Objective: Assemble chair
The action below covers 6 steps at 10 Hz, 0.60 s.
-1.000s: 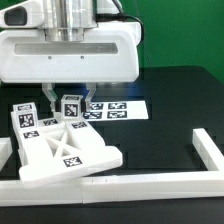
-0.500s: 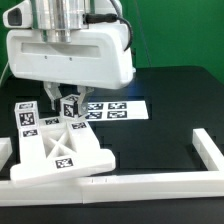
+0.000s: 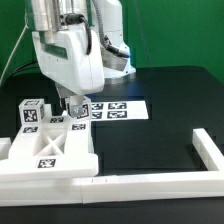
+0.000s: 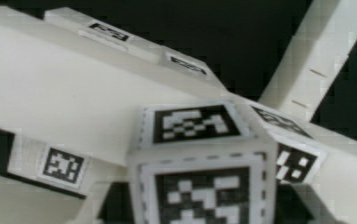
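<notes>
The partly joined chair (image 3: 48,150) is a flat white slotted frame with marker tags, lying at the exterior view's left against the border rail. Two short tagged blocks stand up from its far edge: one at the left (image 3: 31,113) and one under the arm (image 3: 76,108). My gripper (image 3: 74,102) reaches down from the big white robot body and is shut on that second block. In the wrist view the same block (image 4: 201,150) fills the middle, tags on its top and front, with my gripper (image 4: 205,205) around it and dark fingers (image 4: 116,203) at its sides. White frame bars (image 4: 68,90) run behind it.
The marker board (image 3: 115,108) lies flat on the black table just behind the chair. A long white border rail (image 3: 150,182) runs along the front, with an end turned back flat along the table at the exterior view's right (image 3: 207,150). A green wall stands behind.
The arm has turned. The chair frame has moved left and now lies square against the rail instead of at an angle.
</notes>
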Available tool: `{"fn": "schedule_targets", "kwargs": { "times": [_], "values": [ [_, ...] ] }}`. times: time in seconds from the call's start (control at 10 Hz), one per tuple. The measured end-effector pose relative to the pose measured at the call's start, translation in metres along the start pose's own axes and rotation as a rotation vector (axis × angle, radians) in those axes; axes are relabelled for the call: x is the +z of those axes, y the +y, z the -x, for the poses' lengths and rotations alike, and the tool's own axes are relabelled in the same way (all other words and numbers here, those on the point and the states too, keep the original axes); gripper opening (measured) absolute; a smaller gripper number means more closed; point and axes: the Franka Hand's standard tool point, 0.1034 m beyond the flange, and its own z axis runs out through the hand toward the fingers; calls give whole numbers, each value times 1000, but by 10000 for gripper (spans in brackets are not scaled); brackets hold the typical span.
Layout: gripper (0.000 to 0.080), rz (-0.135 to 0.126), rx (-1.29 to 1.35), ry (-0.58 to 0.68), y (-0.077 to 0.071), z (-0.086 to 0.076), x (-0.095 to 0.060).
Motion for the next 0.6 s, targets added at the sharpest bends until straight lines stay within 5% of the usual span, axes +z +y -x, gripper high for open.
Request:
{"fn": "schedule_targets", "kwargs": {
  "times": [0.1,0.2,0.3,0.4,0.6],
  "values": [
    [306,1,-40,0,0,0,0],
    [511,1,-44,0,0,1,0],
    [511,16,-236,7,-1,4,1],
    [620,20,-403,-6,-2,9,3],
    [640,24,-609,-21,-1,14,3]
  ]
}}
